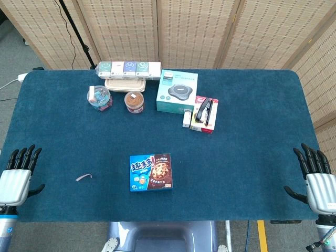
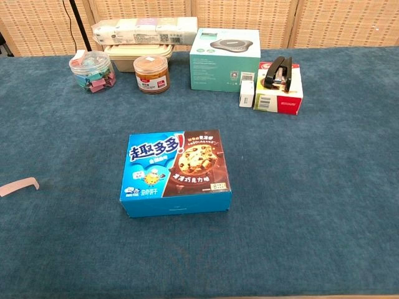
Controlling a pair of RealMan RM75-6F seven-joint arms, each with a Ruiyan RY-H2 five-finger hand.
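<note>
Left hand: the left hand [image 1: 18, 176] hovers above the near left edge of the table [image 1: 252, 157], back up, fingers apart and stretched forward, holding nothing; it shows only in the head view.
Right hand: the right hand [image 1: 315, 178] hovers above the near right edge, likewise back up with fingers spread and nothing in them; also in the head view only.
Progress: by the look of it nothing has been picked up; both hands are well apart from every item, so all handling is left to do.
Strip: a small pale strip [image 2: 19, 185] lies flat near the left hand, the closest thing to it, not touched.
Cookie box: the cookie box [image 2: 176, 171] lies flat, face up, near the front and about midway between the hands, well apart from both.
Stapler: a black stapler [image 2: 276, 72] rests on a red and white box [image 2: 280, 96] right of centre, further back, with a small white box [image 2: 247, 93] just beside it on the left.
Teal box: a teal box [image 2: 224, 59] stands behind and left of the white one.
Brown jar: a brown jar [image 2: 151, 73] stands left of the teal box.
Clip tub: a clear tub [image 2: 92, 70] further left holds small coloured bits, perhaps clips; too small to be sure.
Tray: a beige tray [image 2: 128, 56] sits behind the jar and tub.
Long box: a long box [image 2: 144, 29] lies on top of the tray, farthest back.
</note>
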